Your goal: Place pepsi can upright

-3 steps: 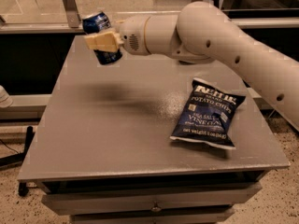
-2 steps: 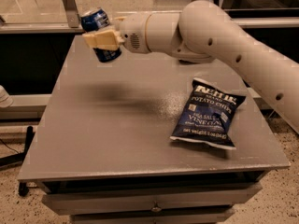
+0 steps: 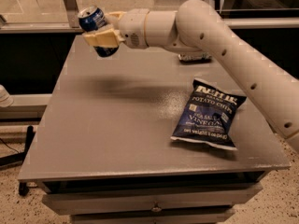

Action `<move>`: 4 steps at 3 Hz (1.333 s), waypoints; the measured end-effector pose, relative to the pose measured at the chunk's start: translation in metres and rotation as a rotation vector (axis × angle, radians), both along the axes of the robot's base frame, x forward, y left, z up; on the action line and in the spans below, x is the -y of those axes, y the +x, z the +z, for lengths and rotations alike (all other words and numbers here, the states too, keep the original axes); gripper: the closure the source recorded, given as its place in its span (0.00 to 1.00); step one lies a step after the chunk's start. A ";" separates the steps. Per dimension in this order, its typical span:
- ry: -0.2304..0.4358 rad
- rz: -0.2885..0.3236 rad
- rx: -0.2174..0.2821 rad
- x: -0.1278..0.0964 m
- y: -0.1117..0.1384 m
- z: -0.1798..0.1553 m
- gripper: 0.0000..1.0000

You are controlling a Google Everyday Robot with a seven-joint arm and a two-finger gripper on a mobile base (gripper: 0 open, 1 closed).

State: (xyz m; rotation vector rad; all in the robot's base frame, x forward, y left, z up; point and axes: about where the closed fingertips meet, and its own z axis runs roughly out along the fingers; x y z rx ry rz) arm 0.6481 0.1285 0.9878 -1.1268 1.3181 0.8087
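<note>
Starting at the near edge, a drawer front with a small handle (image 3: 153,209) sits under the grey table (image 3: 112,139), and a speckled floor shows at either side. On the left, beside the table, a dark cable (image 3: 27,141) runs down to the floor.

On the table's right half lies a dark blue chip bag (image 3: 208,116), flat, label up, with white lettering. It is well apart from the task item.

A soft shadow (image 3: 117,85) falls on the table's left-centre surface, beyond the bag.

The white arm (image 3: 243,62) enters from the right edge and reaches across the far part of the table to the left. Behind its elbow a small object (image 3: 194,57) stands on the table, mostly hidden; what it is cannot be told.

The end effector (image 3: 99,31) is above the table's far left corner, clear of the surface. Its tan fingers (image 3: 100,38) are clamped on the pepsi can (image 3: 92,18). The can is held in the air, tilted, with its silver top rim toward the upper left and its lower end showing beneath the front finger. It does not touch the table.
</note>
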 end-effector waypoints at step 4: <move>-0.046 0.119 -0.036 -0.035 0.022 -0.079 1.00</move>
